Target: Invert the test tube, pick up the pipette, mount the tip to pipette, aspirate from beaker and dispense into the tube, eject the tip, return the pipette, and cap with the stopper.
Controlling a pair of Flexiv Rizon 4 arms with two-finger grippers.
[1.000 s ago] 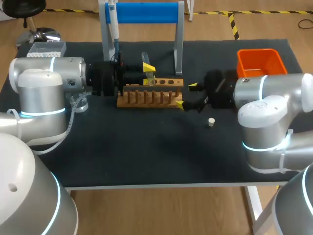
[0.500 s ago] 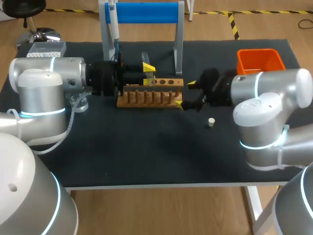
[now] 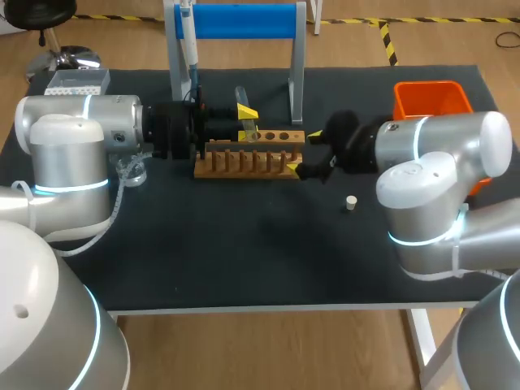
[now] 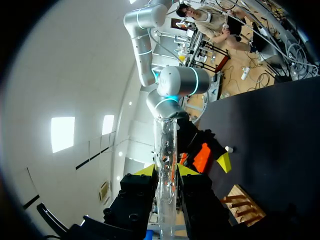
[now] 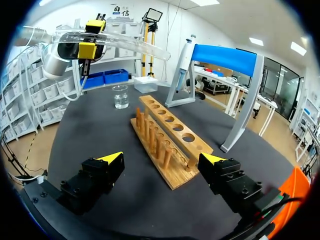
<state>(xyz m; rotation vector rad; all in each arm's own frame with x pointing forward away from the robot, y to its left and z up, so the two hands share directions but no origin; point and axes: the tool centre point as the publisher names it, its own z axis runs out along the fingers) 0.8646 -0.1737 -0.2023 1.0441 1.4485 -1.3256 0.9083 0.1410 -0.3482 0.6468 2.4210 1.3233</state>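
My left gripper (image 3: 246,120) (image 4: 165,170) is shut on a clear glass test tube (image 3: 241,99) (image 4: 165,150), held above the back of the wooden rack (image 3: 250,154). In the right wrist view the tube (image 5: 125,42) lies nearly level in that gripper (image 5: 90,37), high over the rack (image 5: 167,135). My right gripper (image 3: 304,154) (image 5: 162,160) stands wide open at the rack's right end, holding nothing. The pipette (image 3: 188,36) (image 5: 184,57) hangs on the blue stand (image 3: 236,20). A beaker (image 3: 134,171) (image 5: 120,96) sits by the left arm. A small white stopper (image 3: 351,202) (image 4: 228,149) lies on the mat.
An orange bin (image 3: 431,101) stands at the back right, partly behind my right arm. A tip box (image 3: 77,81) sits at the back left corner. The black mat in front of the rack is bare apart from the stopper.
My right arm has swung left, bringing its open gripper closer to the rack's right end. The left gripper and tube have not moved.
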